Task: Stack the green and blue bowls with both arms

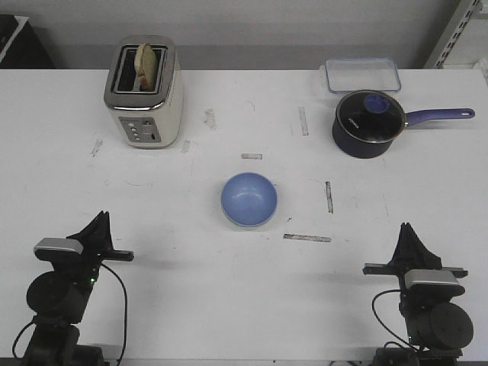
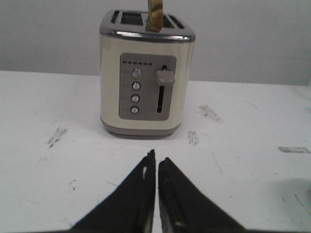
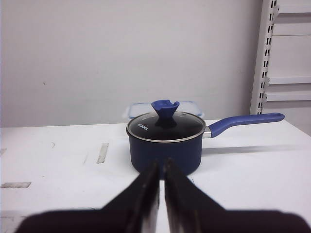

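The light blue bowl [image 1: 248, 198] sits upright at the middle of the white table [image 1: 175, 282]. A thin paler edge shows under its near rim; I cannot tell whether that is the green bowl beneath it. No separate green bowl is in view. My left gripper [image 1: 101, 219] is shut and empty near the front left, far from the bowl; in the left wrist view [image 2: 156, 158] it points at the toaster. My right gripper [image 1: 406, 228] is shut and empty near the front right; in the right wrist view [image 3: 162, 163] it points at the saucepan.
A cream toaster [image 1: 143, 93] with a slice of bread stands at the back left, also in the left wrist view [image 2: 146, 73]. A dark blue lidded saucepan [image 1: 367, 123] with a long handle stands at the back right, also in the right wrist view [image 3: 165, 141]. A clear container [image 1: 363, 75] lies behind it.
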Controlling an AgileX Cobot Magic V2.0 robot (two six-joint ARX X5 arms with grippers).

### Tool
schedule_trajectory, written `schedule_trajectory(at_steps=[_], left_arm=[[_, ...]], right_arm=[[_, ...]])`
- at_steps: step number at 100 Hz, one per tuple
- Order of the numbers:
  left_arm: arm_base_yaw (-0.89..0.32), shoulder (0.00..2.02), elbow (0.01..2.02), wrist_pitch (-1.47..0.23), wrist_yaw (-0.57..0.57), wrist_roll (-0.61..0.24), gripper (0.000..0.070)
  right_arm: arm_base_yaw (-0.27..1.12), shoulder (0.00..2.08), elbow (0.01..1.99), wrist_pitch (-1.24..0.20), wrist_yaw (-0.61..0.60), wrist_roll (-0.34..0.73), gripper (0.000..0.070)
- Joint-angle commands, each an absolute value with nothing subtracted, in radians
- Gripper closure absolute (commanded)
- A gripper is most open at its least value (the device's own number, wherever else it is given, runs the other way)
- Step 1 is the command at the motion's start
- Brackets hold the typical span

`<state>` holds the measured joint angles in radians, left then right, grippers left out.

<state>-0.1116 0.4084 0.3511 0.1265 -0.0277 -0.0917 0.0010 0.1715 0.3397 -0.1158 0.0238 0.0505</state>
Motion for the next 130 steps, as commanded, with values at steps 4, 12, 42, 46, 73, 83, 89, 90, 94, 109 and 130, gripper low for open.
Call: schedule_trajectory(at_steps=[4, 12, 42, 46, 73, 83, 89, 90, 94, 109, 130], left_arm=[[-0.111, 0.373, 0.361, 0.128, -0.030, -0.082, 0.0699], [-0.110, 0.343, 0.361, 0.109, -0.035, -0.080, 0.0699], [-0.109, 0.235, 0.253, 0.105, -0.038, 0.078, 0.0699], [-0.106, 0.215, 0.231, 0.106, -0.038, 0.077, 0.0699], [-0.077, 0.073, 0.120, 0.105, -0.038, 0.029, 0.0699], [-0.057, 0.027, 0.090, 0.106, -0.038, 0.009, 0.0699], [-0.044, 0.000, 0.069, 0.112, -0.038, 0.003, 0.0699], [-0.043, 0.001, 0.066, 0.117, -0.038, 0.003, 0.0699], [-0.036, 0.003, 0.049, 0.130, -0.038, 0.004, 0.0699], [-0.034, 0.003, 0.013, 0.141, -0.037, -0.001, 0.0699], [-0.034, 0.003, 0.013, 0.143, -0.037, -0.001, 0.0699]], right_arm=[[0.002, 0.171, 0.344, -0.105, 0.027, 0.062, 0.0688], [0.001, 0.171, 0.344, -0.105, 0.027, 0.062, 0.0688], [0.002, 0.171, 0.344, -0.105, 0.026, 0.062, 0.0688], [0.002, 0.171, 0.344, -0.105, 0.027, 0.062, 0.0688], [0.002, 0.171, 0.344, -0.105, 0.027, 0.062, 0.0688], [0.001, 0.171, 0.344, -0.105, 0.026, 0.062, 0.0688], [0.001, 0.171, 0.344, -0.105, 0.027, 0.062, 0.0688], [0.001, 0.171, 0.344, -0.105, 0.027, 0.062, 0.0688], [0.001, 0.171, 0.344, -0.105, 0.026, 0.062, 0.0688], [0.002, 0.171, 0.344, -0.105, 0.026, 0.062, 0.0688], [0.001, 0.171, 0.344, -0.105, 0.026, 0.062, 0.0688]])
